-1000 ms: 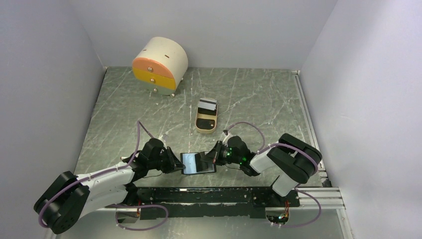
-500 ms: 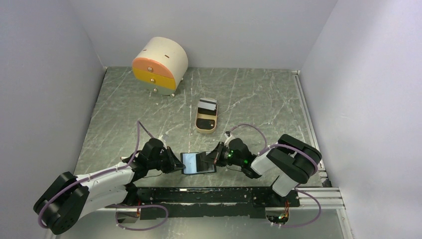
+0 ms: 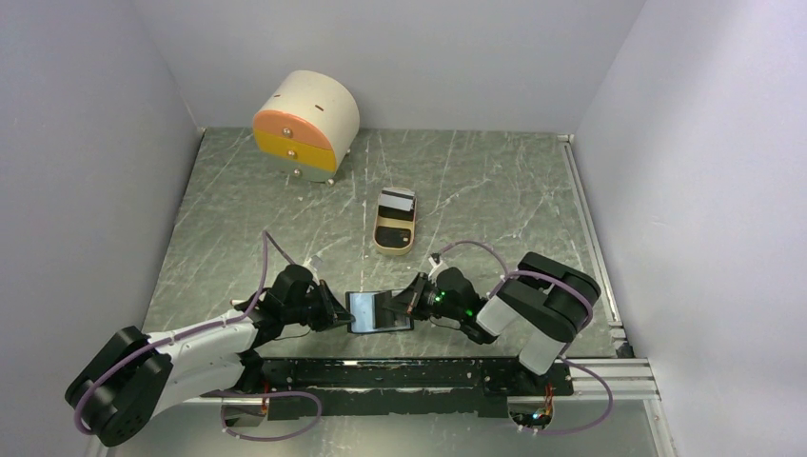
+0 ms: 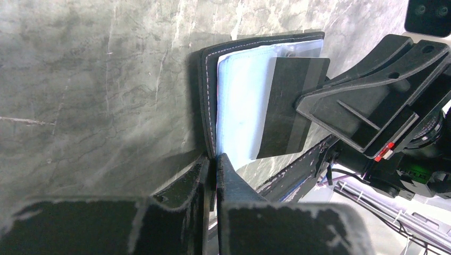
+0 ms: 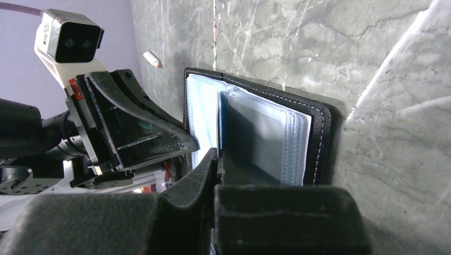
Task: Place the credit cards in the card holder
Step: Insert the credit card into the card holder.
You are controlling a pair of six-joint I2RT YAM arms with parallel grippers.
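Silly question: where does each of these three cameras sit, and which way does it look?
Top: high behind both arms, looking down on them and the table.
Left wrist: looks past the left gripper, shut on the card holder, toward the right gripper pinching a black card.
Right wrist: looks past its own gripper back toward the left one.
Shared: both wrist views show the open holder.

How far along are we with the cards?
Done: holder lies open, left gripper clamped on its edge. In hand: right gripper holds a black card at the sleeves, not seated yet. Left: seat it, then fetch the light card on the tray.
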